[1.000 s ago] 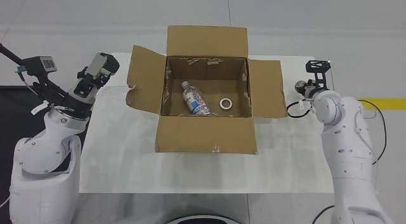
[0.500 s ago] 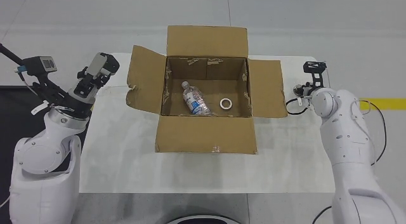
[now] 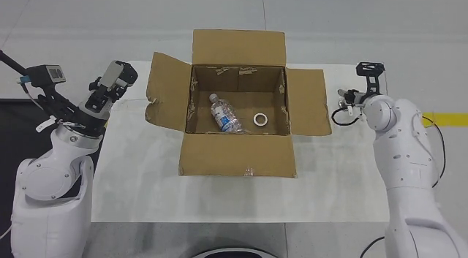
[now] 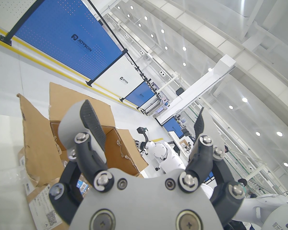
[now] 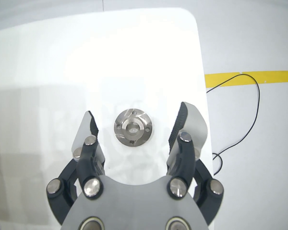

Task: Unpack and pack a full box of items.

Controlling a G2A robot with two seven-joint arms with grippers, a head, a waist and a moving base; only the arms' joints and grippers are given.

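Observation:
An open cardboard box (image 3: 238,154) stands mid-table with all flaps spread. A clear plastic bottle (image 3: 225,114) and a small tape roll (image 3: 259,119) lie on its floor. Beyond the box's right flap, my right gripper (image 5: 135,110) hangs open over the white table near its right edge. A round metal flange (image 5: 133,128) lies on the table between its fingers, untouched. In the top view that gripper (image 3: 345,101) sits at the arm's wrist. My left gripper (image 4: 144,108) is open and empty, raised left of the box (image 4: 38,132) and tilted up; from above it (image 3: 117,75) is beside the left flap.
The white table (image 3: 146,185) has bare room in front of the box and on both sides. A thin black cable (image 5: 254,120) trails over the floor past the table's right edge, near a yellow floor line (image 5: 254,76).
The right arm's wrist has shifted a little away from the robot beside the right flap. The left arm, the box and its contents are as before.

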